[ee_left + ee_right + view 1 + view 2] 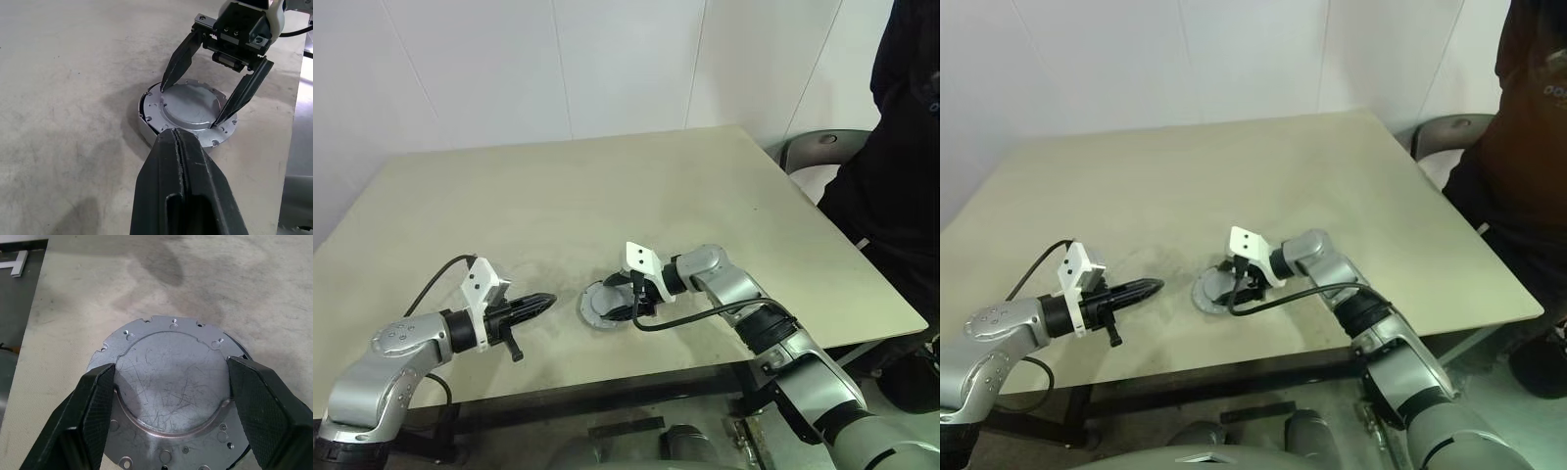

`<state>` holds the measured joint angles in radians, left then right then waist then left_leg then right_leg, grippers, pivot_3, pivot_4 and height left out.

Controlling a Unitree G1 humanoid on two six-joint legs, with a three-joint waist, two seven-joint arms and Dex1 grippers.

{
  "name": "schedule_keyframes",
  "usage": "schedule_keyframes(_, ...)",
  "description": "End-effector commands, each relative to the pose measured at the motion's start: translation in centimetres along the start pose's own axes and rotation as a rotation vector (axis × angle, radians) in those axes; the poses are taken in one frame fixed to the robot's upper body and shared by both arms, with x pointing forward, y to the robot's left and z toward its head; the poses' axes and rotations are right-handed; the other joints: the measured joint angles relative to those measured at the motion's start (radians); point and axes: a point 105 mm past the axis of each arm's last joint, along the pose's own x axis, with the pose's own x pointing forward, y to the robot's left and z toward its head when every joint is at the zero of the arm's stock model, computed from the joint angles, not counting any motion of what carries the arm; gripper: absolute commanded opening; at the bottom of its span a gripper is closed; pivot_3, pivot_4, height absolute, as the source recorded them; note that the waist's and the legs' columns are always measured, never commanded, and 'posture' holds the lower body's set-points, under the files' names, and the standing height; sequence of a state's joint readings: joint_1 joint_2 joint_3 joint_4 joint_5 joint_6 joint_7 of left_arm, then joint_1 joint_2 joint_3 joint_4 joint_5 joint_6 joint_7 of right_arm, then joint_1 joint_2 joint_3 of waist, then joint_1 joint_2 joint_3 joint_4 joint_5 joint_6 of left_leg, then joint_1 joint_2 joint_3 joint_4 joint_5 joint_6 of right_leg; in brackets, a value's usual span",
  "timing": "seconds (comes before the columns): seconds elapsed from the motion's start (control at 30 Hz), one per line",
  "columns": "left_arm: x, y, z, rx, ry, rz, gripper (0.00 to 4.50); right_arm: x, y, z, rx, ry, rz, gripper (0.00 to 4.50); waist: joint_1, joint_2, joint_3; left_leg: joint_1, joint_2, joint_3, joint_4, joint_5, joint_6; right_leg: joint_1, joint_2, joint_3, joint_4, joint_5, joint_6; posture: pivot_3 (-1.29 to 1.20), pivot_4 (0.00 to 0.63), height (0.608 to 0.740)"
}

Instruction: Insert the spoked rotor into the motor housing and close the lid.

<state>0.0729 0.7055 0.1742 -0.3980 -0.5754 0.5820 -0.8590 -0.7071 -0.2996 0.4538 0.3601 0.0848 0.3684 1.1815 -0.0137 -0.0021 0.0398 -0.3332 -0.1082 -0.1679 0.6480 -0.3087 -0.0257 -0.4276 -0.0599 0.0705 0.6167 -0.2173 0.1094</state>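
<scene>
Your lid (pixel 171 387) already lies on top of the motor housing (pixel 146 128), near the front edge of the desk (pixel 607 186), at about six o'clock from the desk's middle. The grey disc covers the assembly, so you cannot see the spoked rotor or the copper windings; judging by that, the rotor is most likely inside already, though nothing here proves it. In the left wrist view a thin dark gap shows under the lid's rim on one side, so it may not be fully seated or lined up.

Your right gripper (pixel 212 107) hangs over the lid with its jaws apart, one fingertip at each side of the raised centre panel, at or very close to the surface; contact cannot be confirmed. Your left gripper (pixel 533 306) sits at about nine o'clock from the housing, a short way off, jaws pressed together and holding nothing.

What remains, as far as you can judge: press or turn the lid until it sits flush, then withdraw.
</scene>
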Motion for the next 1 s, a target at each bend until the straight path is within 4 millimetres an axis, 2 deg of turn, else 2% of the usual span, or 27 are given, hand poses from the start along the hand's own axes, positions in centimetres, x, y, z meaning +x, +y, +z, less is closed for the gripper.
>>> schedule_keyframes(0.03,-0.4,0.1,1.2,0.051,-0.023,0.015,0.00,-0.2,-0.3,2.1,0.003,-0.104,-0.016,3.23,-0.001,0.000,0.000,0.000,0.000,0.000,0.000,0.000,0.000,0.000,0.000,0.000,0.000,0.000,0.000,0.00,0.000,0.740)
schedule_keyframes(0.3,-0.3,0.1,1.2,0.053,-0.025,0.015,0.00,-0.7,-0.8,2.3,-0.001,-0.126,-0.048,3.23,0.000,0.000,0.000,0.000,0.000,0.000,0.000,0.000,0.000,0.000,0.000,0.000,0.000,0.000,0.000,0.00,0.000,0.740)
schedule_keyframes(0.57,-0.3,0.2,1.2,0.054,-0.024,0.016,0.00,-0.3,-0.7,1.0,-0.020,-0.068,-0.055,3.23,0.000,0.000,0.000,0.000,0.000,0.000,0.000,0.000,0.000,0.000,0.000,0.000,0.000,0.000,0.000,0.00,0.000,0.740)
schedule_keyframes(1.0,-0.5,0.3,1.2,0.054,-0.019,0.022,0.00,0.1,-0.6,0.2,-0.022,-0.039,-0.059,3.23,0.000,0.000,0.000,0.001,0.000,0.000,0.000,0.000,0.000,0.001,0.000,0.000,0.000,0.000,0.000,0.00,0.000,0.740)
